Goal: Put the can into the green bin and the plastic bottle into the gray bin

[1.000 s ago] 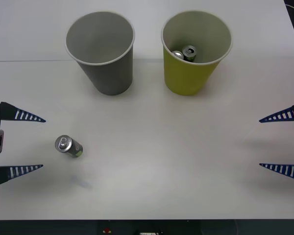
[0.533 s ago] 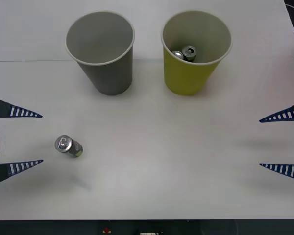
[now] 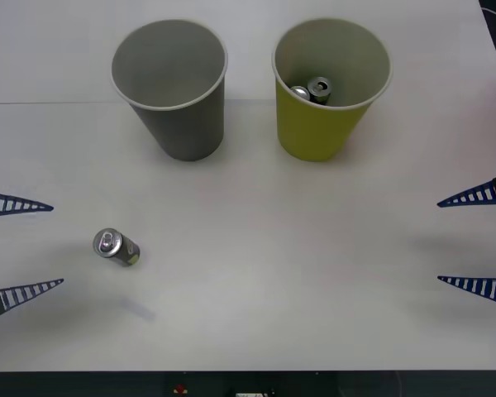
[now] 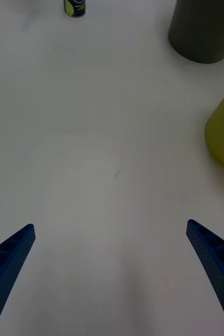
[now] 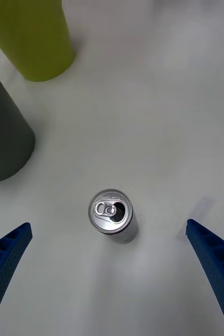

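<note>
A small silver can [image 3: 115, 246] stands upright on the white table [image 3: 256, 273], pull-tab top facing up. In the left wrist view it sits just ahead of the left gripper's two blue fingers, roughly centred between them but beyond their tips, touching neither.

The left gripper [image 3: 23, 249] is spread wide and holds nothing. Over the last second it has drawn back toward the robot's left edge of the table: its wrist body has slipped out of the front view and only the two ribbed fingertips remain, with the gap between them unchanged. The can has not moved in that time. This reads as the gripper backing off, perhaps to line up a fresh approach, so the pick is not yet begun.

Well beyond the can from the left gripper stand the gray bin [image 3: 173, 87], which looks empty, and further right the green bin [image 3: 326, 87], which already holds two cans.

The right gripper [image 3: 478, 242] waits at the robot's right edge, also wide open and empty, unchanged.
</note>
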Robot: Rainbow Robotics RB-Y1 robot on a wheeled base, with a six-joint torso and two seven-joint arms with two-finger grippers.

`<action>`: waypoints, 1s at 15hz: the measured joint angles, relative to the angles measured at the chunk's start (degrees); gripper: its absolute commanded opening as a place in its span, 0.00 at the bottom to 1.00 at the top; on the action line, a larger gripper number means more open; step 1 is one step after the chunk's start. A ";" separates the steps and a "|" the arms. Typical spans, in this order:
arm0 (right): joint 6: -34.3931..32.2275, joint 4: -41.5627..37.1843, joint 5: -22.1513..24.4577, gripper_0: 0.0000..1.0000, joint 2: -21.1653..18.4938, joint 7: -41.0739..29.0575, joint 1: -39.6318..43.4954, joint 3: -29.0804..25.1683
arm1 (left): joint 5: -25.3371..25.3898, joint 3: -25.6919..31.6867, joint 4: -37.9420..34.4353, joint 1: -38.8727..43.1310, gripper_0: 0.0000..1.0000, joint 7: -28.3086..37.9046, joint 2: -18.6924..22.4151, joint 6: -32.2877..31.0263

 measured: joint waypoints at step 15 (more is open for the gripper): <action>0.00 0.00 0.00 1.00 0.00 0.00 0.00 0.00 | 23.14 -12.20 24.94 -1.91 1.00 -28.31 -3.90 1.61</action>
